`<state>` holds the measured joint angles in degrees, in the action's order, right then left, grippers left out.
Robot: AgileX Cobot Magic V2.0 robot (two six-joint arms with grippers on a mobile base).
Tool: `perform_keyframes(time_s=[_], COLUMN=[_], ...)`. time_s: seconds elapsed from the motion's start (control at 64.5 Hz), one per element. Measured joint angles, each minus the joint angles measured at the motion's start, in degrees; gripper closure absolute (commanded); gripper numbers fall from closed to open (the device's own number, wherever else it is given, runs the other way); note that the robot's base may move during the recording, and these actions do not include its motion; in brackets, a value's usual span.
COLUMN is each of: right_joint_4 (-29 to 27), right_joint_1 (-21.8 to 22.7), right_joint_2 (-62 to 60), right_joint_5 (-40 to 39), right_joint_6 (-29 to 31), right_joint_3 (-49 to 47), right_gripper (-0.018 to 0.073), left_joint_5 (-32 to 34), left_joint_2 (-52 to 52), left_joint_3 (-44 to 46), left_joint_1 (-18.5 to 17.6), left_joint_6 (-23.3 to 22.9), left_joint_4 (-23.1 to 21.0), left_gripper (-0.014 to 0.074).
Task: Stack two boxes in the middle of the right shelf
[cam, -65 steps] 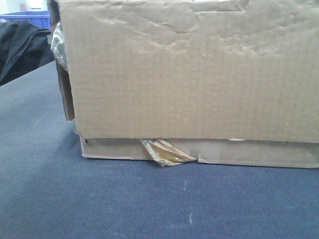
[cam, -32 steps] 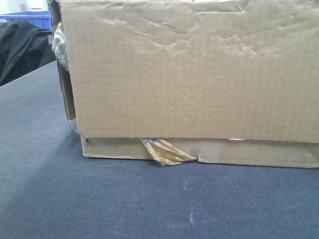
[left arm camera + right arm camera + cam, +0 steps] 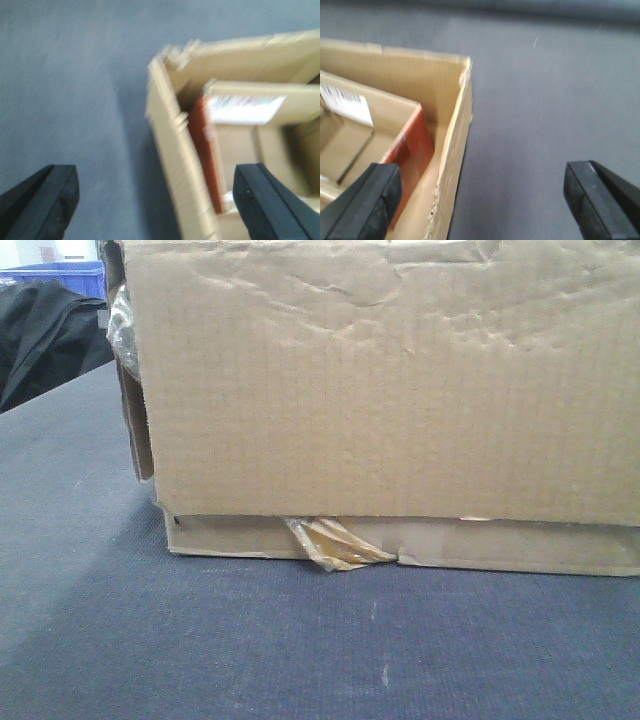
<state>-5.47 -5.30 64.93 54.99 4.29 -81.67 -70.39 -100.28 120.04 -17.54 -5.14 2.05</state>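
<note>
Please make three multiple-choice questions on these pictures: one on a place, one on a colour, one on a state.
1. Where is the peeling tape on the cardboard box?
A. top rim
B. low on the front side
C. inside

2. What colour is the surface under the box?
A. red
B. white
C. blue-grey

3. How is the left gripper?
A. open
B. shut on the box wall
C. shut on the tape

1 B: it curls at the flap edge near the bottom.
2 C: blue-grey in every view.
3 A: its fingers stand wide apart.
</note>
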Motion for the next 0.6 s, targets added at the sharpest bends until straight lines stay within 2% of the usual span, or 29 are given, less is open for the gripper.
perform_keyframes(time_s=[0.31, 0.604], right_joint_4=[-4.19, -5.69], right_joint_1=[-0.12, -2.86], right_joint_2=[13.29, 20.08], right_joint_5=[8.18, 10.31], right_joint_6=[3.13, 4.72], right_joint_3=[-3.34, -3.43], right_gripper=[-0.0001, -0.0001], left_joint_5=[0.00, 0.21], left_joint_2=[0.03, -0.07], left_joint_3=[-12.49, -14.00], left_joint_1=[0.15, 0.15], left_joint_6=[0.52, 0.62], left_joint_4=[-2.36, -5.64], left_gripper=[0.0078, 0.0078])
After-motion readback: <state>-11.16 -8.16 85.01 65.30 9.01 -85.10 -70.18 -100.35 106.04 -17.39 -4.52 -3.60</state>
